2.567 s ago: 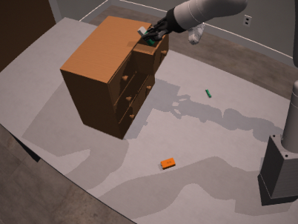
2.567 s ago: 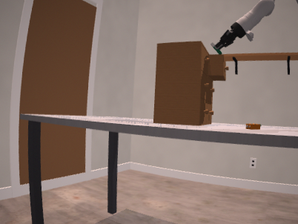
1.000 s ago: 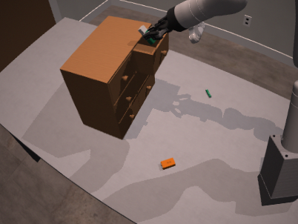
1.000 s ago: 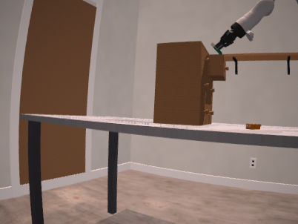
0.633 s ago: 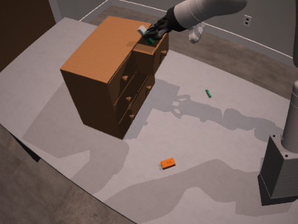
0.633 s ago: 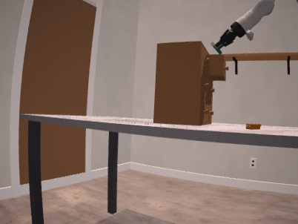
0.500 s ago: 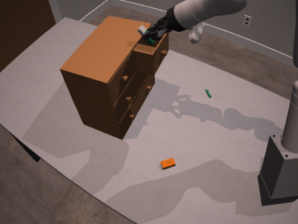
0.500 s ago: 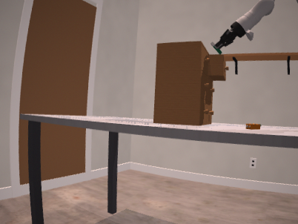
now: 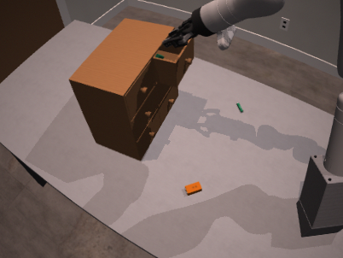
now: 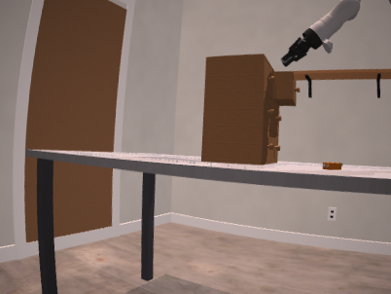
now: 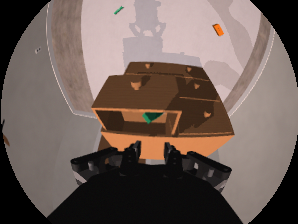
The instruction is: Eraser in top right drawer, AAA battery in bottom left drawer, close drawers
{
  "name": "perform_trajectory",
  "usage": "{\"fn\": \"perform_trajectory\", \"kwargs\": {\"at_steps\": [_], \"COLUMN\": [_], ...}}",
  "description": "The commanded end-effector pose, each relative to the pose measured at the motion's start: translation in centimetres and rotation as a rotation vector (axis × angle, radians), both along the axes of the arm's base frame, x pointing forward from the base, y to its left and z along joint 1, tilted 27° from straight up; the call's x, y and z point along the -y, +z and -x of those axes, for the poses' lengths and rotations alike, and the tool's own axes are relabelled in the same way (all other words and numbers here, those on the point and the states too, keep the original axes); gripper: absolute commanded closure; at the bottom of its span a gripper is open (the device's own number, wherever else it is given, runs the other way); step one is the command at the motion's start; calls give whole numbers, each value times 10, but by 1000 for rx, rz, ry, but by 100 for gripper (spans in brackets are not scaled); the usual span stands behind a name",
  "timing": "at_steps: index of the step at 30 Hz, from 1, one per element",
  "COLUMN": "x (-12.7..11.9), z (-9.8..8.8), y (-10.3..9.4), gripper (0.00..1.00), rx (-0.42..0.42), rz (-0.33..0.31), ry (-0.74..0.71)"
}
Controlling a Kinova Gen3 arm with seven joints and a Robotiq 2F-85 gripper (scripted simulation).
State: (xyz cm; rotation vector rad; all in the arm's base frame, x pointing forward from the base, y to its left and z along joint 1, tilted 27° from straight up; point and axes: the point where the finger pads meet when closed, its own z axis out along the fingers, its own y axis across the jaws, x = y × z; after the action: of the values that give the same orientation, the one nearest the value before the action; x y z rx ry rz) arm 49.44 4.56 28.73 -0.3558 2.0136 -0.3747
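your gripper (image 11: 152, 153) hangs part open and empty, the eraser (image 11: 149, 117) lying straight below it in the open drawer (image 11: 136, 106).
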Motion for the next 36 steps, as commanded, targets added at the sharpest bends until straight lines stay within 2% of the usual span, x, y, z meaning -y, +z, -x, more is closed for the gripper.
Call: {"fn": "perform_trajectory", "kwargs": {"at_steps": [1,36], "x": [0,-1], "z": [-1,3], "y": [1,-1], "gripper": [62,62], "rx": [2,3], "rz": [2,3], "ry": [-4,-5]}}
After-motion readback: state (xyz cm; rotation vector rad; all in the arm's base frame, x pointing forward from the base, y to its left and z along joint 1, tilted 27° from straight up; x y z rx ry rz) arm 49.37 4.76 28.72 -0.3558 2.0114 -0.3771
